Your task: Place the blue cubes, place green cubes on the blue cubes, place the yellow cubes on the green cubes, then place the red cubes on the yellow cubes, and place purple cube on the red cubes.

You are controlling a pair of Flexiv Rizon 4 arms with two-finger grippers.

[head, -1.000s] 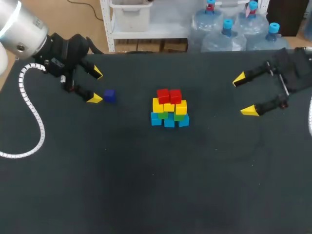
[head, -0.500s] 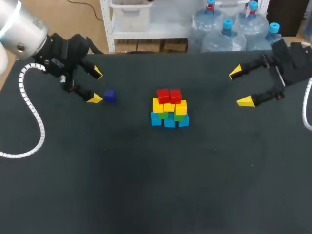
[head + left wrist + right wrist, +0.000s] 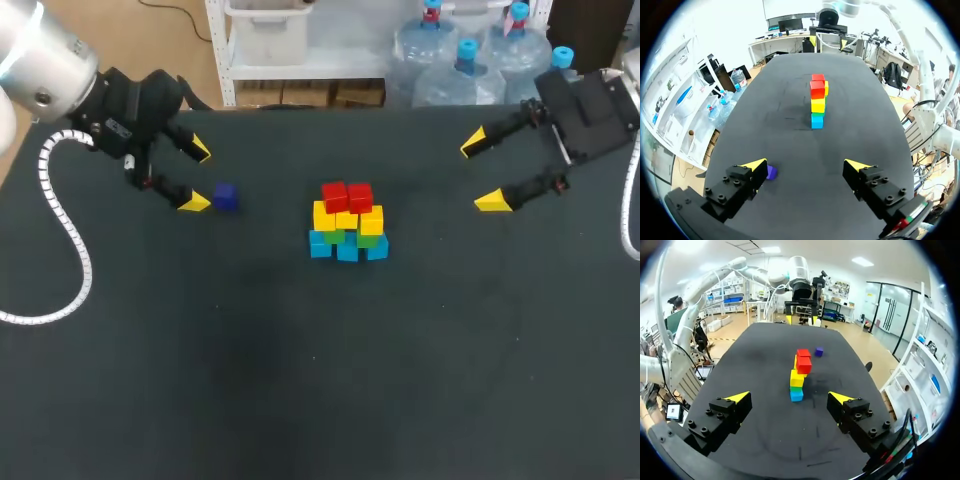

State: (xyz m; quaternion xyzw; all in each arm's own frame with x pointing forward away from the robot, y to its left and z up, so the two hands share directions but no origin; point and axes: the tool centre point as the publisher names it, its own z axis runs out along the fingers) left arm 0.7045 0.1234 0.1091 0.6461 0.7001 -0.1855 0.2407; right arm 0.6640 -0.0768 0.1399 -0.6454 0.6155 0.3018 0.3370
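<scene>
Table (image 3: 300, 380): dark, almost black, matte top filling most of the head view.
Far edge: straight, running across the back.
Surface: faint scuffs and creases.
Light: even and soft across the top.

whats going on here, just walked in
Cube stacking, nearly done. In the middle of the table the blue cubes carry the green cubes, then the yellow cubes, with the red cubes on top. The purple cube lies alone on the table, right beside one fingertip of the left gripper, which is open and holds nothing. The right gripper is open and empty too, off on the other side of the pile. Not yet done: purple cube onto the red cubes.
</scene>
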